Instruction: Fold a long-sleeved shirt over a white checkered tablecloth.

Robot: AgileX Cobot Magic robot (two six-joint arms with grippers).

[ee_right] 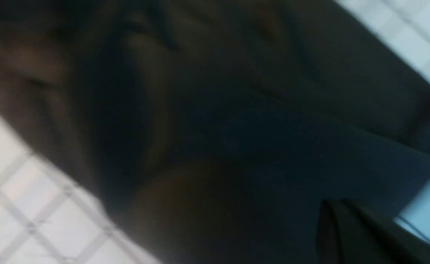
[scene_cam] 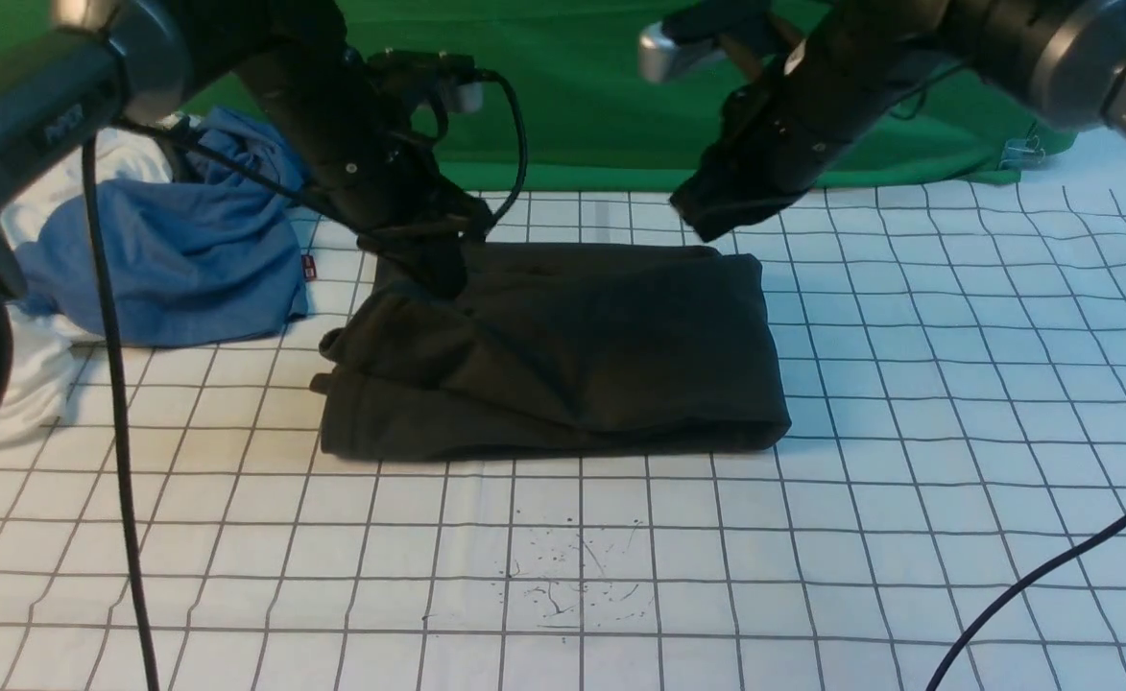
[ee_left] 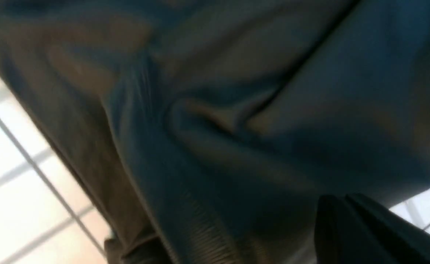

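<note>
Black, matte knit makes up the long-sleeved shirt [scene_cam: 563, 355], folded into a thick, soft-edged rectangle on the white checkered tablecloth [scene_cam: 956, 403], a flat cloth ruled in thin dark lines with a scatter of ink specks [scene_cam: 572, 576] on the near side of the bundle. The left gripper [scene_cam: 438, 264] presses down at the shirt's far left corner, its jaws closed together; the fabric puckers and bunches around the tips there, but whether any cloth is pinched between them cannot be told. From those fingers the shirt spreads to the right and toward the camera, its near hem rolled into a rounded ridge. The left wrist view shows the weave close up: smooth folds, a deep crease, and a fine ribbed band [ee_left: 204, 227]. The right gripper [scene_cam: 716, 216], jaws closed, hangs just above the shirt's far edge, clear of the cloth. Well left of the left fingers lie a crumpled blue garment [scene_cam: 179, 259] and a white garment [scene_cam: 30, 374]; a plain green backdrop cloth [scene_cam: 601, 86] drapes behind
</note>
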